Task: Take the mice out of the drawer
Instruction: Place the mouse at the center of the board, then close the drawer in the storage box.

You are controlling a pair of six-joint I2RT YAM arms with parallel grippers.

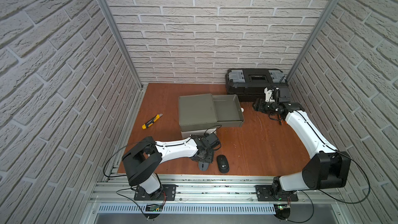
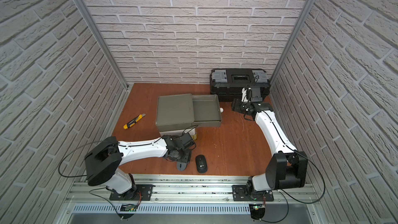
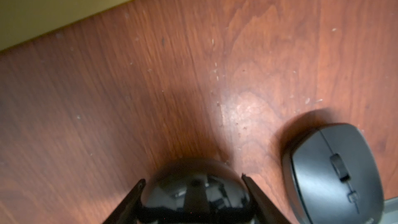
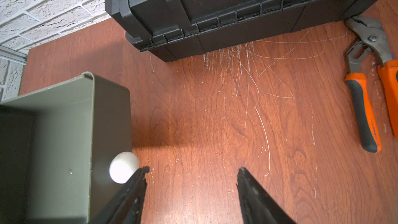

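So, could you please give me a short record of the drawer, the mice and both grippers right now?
drawer: pulled open, no mouse visible inside
mice out: black mouse and grey mouse, side by side near the robot's bases
left gripper: fingers either side of the grey mouse, grip unclear
right gripper: open, empty, beside the drawer knob

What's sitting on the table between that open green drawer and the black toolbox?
Nothing. The right wrist view shows only bare, scratched table between the drawer and the toolbox.
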